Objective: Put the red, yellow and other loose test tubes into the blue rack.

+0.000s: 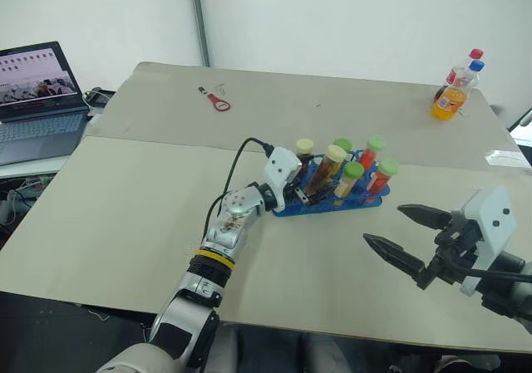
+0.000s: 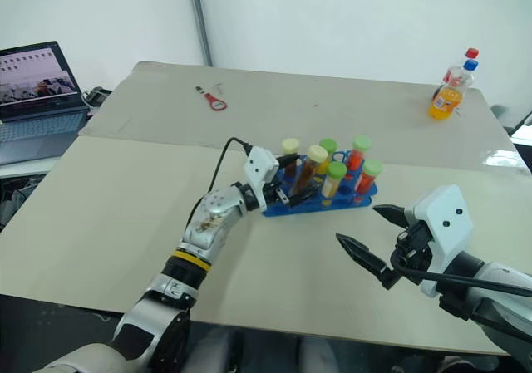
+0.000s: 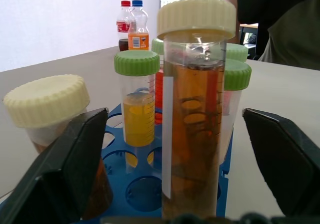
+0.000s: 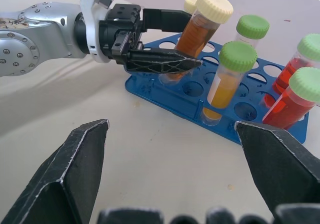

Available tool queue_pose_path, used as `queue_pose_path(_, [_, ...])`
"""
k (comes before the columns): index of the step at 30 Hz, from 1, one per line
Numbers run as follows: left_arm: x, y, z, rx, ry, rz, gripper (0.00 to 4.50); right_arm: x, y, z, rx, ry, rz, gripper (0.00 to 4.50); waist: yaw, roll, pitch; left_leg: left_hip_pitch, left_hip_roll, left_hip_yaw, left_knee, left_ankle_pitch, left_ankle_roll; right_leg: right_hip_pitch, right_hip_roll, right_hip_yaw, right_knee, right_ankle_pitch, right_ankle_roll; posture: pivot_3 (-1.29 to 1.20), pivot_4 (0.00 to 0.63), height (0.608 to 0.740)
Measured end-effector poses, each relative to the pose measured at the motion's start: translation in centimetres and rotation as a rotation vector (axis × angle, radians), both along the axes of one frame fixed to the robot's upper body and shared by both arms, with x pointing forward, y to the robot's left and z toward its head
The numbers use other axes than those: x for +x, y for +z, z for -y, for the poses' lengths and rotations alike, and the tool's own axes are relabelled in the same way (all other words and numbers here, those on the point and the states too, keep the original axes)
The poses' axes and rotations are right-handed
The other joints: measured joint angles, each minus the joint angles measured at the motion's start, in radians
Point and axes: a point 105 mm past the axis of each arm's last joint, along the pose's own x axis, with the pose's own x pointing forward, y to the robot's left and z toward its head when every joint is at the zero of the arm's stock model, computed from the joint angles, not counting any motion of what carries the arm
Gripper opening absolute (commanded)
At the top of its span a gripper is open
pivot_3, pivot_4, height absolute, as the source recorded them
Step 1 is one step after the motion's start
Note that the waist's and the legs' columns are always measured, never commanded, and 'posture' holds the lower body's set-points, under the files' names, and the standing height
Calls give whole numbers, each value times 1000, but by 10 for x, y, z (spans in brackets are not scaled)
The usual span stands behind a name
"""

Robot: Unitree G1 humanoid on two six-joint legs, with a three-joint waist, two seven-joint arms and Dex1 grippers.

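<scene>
The left gripper [image 4: 167,39] stands open around the cream-capped amber-filled plastic tube [image 4: 200,32] in the blue plastic rack [image 4: 210,107] (right gripper [image 1: 399,236] open too, empty).

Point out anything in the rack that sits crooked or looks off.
The brown tube with the cream cap leans in the blue rack, between the open left gripper fingers. The red tubes also tilt. Nothing spilled.

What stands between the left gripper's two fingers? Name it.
A cream-capped tube of brown liquid, seated in the blue rack, stands between the open left gripper's fingers, seen in the left wrist view.
</scene>
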Motion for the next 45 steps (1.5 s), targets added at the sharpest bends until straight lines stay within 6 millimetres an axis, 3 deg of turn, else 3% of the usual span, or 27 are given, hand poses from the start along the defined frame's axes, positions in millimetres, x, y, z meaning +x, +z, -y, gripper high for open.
queue_pose_path(12, [-6,-4,-3,142,-55,-15,4476,1,0,0,0,-3,9,4500,-1,0,0,0,0,0,0,0,0,0,0,0,0,0,0,0,150,701])
queue_pose_path(15, [-1,5,-2,169,-38,-8,3578,1,0,0,2,-3,9,4500,0,0,0,0,0,0,0,0,0,0,0,0,0,0,0,0,150,701])
queue_pose_path(20, [-1,11,7,215,-55,6,1157,0,-2,-1,4,0,4,4500,-1,0,0,0,0,0,0,0,0,0,0,0,0,0,0,0,150,701])
queue_pose_path(21, [-2,10,8,220,-59,1,869,0,-2,0,4,0,2,4500,-1,0,0,0,0,0,0,0,0,0,0,0,0,0,0,0,150,701])
queue_pose_path(29, [-7,10,5,216,-77,-18,826,-1,-4,0,1,-2,-6,4500,-2,0,0,0,0,0,0,0,0,0,0,0,0,0,0,0,150,701])
queue_pose_path(35, [-10,5,-9,74,-36,-74,826,-1,-11,0,-35,-8,-1,4500,-2,1,0,0,0,0,0,0,0,0,0,0,0,0,0,0,150,701])
queue_pose_path(45, [-19,-6,-13,25,-17,14,826,3,-20,-5,-31,-35,23,4500,-2,1,-1,0,0,0,0,0,0,0,0,0,0,0,0,0,150,701])
